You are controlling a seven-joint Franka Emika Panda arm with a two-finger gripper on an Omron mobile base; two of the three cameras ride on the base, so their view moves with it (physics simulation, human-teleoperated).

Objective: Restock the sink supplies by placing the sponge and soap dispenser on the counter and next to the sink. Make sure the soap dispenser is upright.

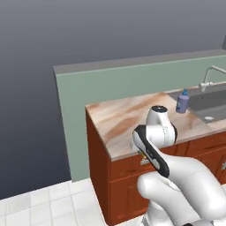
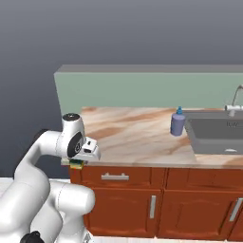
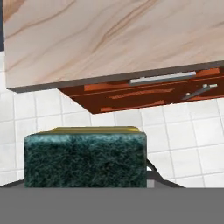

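The sponge (image 3: pixel 85 159) appeared as a rectangular block with a dark green, mottled scrub face turned toward the hand camera and a thin yellow edge along its far side. It sat directly at the gripper (image 2: pixel 77 163), filling the space where the fingertips would show; the jaws themselves were hidden behind it, so although the sponge seemed held, the grip could not be confirmed. In the right base view the sponge's green and yellow edge peeked out just under the white hand, in front of the counter's (image 2: pixel 128 137) front edge, off the worktop.

Beyond the gripper lay the beige-and-brown marbled counter, with red-brown cabinets (image 3: pixel 144 94) and a silver drawer handle (image 3: pixel 162 78) below its rim, and white floor tiles (image 3: pixel 183 140) under the sponge. The soap dispenser (image 2: pixel 178 123), a lavender-blue bottle with a blue pump, stood upright on the counter well apart from the gripper, just beside the near rim of the grey sink (image 2: pixel 218 130). The silver faucet (image 2: pixel 235 102) rose behind the basin, against the pale green backsplash (image 2: pixel 142 90).
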